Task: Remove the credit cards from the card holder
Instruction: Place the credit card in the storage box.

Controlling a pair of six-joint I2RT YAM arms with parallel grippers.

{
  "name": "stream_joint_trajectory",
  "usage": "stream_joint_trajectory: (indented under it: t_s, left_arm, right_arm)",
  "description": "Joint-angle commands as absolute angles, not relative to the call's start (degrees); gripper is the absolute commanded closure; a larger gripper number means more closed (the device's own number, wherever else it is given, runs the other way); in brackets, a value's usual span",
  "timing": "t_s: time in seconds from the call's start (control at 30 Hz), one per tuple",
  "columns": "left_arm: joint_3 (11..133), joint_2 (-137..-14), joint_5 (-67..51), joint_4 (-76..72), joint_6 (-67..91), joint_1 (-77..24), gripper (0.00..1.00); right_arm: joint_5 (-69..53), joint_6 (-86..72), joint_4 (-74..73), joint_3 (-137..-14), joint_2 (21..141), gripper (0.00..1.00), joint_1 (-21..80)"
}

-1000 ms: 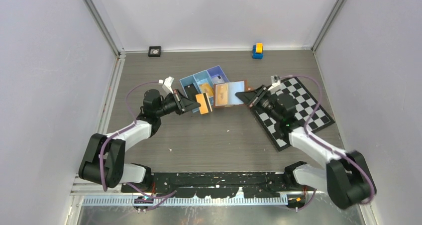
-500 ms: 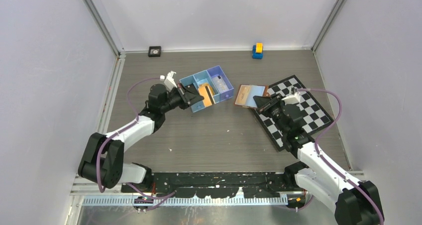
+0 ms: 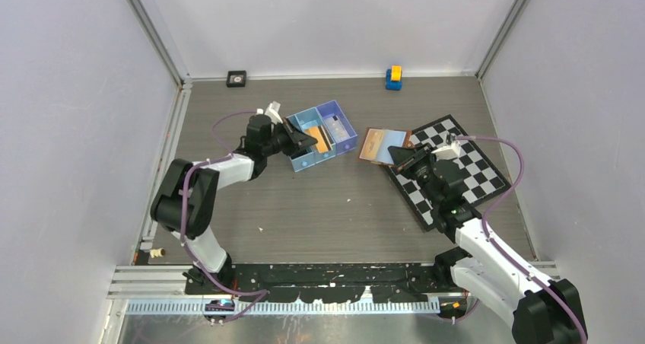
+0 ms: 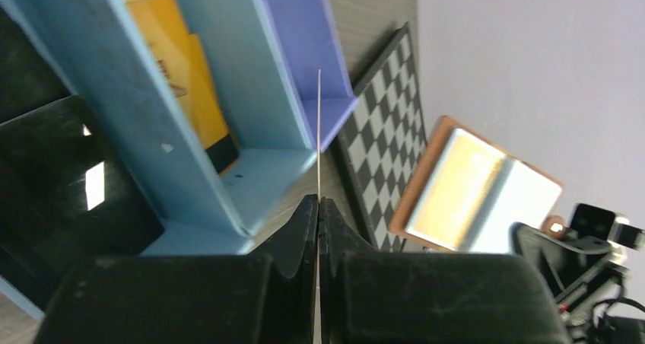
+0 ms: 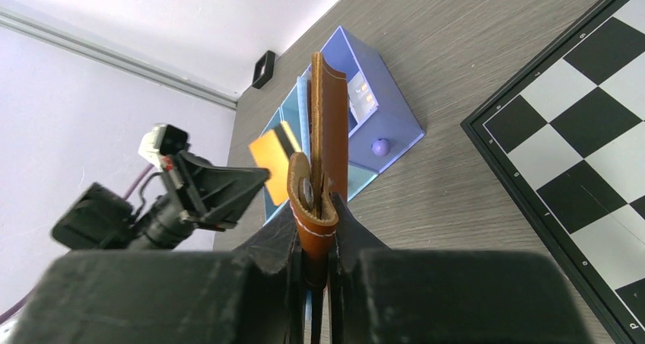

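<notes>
Orange card (image 3: 322, 139), pinched by left gripper (image 3: 310, 141), has moved off to the tray (image 3: 346, 127): one out. Right gripper (image 3: 397, 154) clamps the card holder (image 3: 380, 144).

Card (image 4: 319, 131) in left end effector (image 4: 318, 202) edge-on, face hidden; tray (image 4: 258, 78) cut off top & left.

The card holder (image 5: 328, 123) looks like matt brown leather with pale stitching and a dull metal stud. The orange card (image 5: 275, 161) is thin, smooth plastic. The tray (image 4: 251, 70) is smooth blue plastic. The table (image 3: 342, 207) shows matt grey wood grain. The left pincer (image 4: 318, 203) and right pincer (image 5: 319, 222) look like matt black plastic.
</notes>
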State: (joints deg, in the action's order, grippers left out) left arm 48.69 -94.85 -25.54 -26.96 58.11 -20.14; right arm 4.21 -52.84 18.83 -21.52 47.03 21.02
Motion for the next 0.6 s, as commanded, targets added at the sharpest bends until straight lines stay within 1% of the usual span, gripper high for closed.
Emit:
stream_joint_trajectory:
  t_s: [0.0, 0.2, 0.43, 0.57]
  left_arm:
    - [52.32, -98.33, -27.61, -31.93, 58.65, -20.30, 1.00]
    - [52.29, -99.18, -22.47, -30.85, 55.84, -19.98, 1.00]
    - [53.29, -100.67, -22.28, -29.62, 55.55, -19.28, 1.00]
    - [53.48, -103.16, -23.32, -31.77, 57.95, -18.19, 1.00]
  right_arm:
    - [5.14, -52.97, 22.75, -21.91, 46.45, 0.99, 20.95]
    - [5.43, -52.83, 23.09, -21.84, 47.09, 1.00, 20.99]
    - [5.66, -52.91, 23.50, -21.89, 48.42, 0.99, 20.99]
    - [5.54, -52.97, 23.98, -21.89, 49.24, 1.00, 20.95]
